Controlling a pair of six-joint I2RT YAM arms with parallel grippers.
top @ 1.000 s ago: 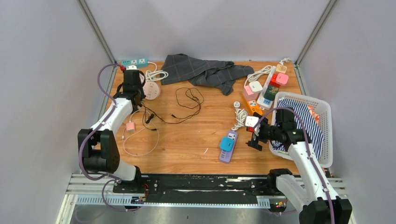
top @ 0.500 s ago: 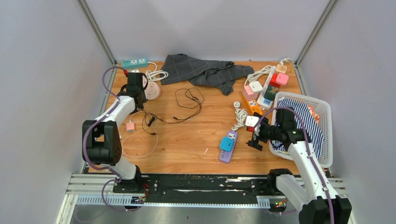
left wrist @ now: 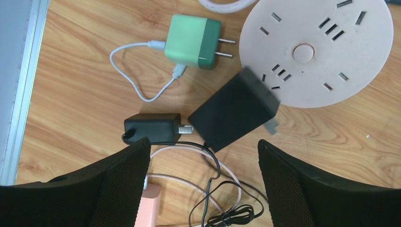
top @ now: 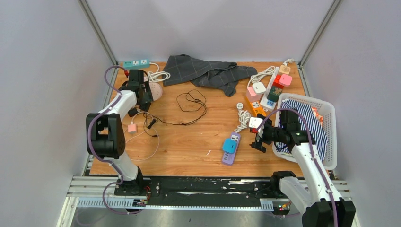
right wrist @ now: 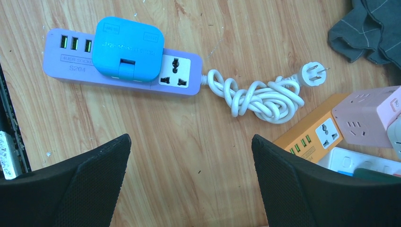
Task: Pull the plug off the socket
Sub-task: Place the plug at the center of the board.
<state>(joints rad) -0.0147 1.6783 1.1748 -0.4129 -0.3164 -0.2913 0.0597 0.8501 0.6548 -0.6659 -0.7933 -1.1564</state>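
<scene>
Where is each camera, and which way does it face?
Top external: above, behind the robot, looking down on the table; left arm and right arm show.
Left wrist: over the round pink socket and black plug, facing down; left hand open.
Right wrist: over the purple strip with blue plug, facing down; right hand open.
Shared: top and right wrist show the purple strip.

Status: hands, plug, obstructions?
Left hand, right hand open. Black plug out of round pink socket, at its rim. Blue plug seated in purple strip. No obstruction.
</scene>
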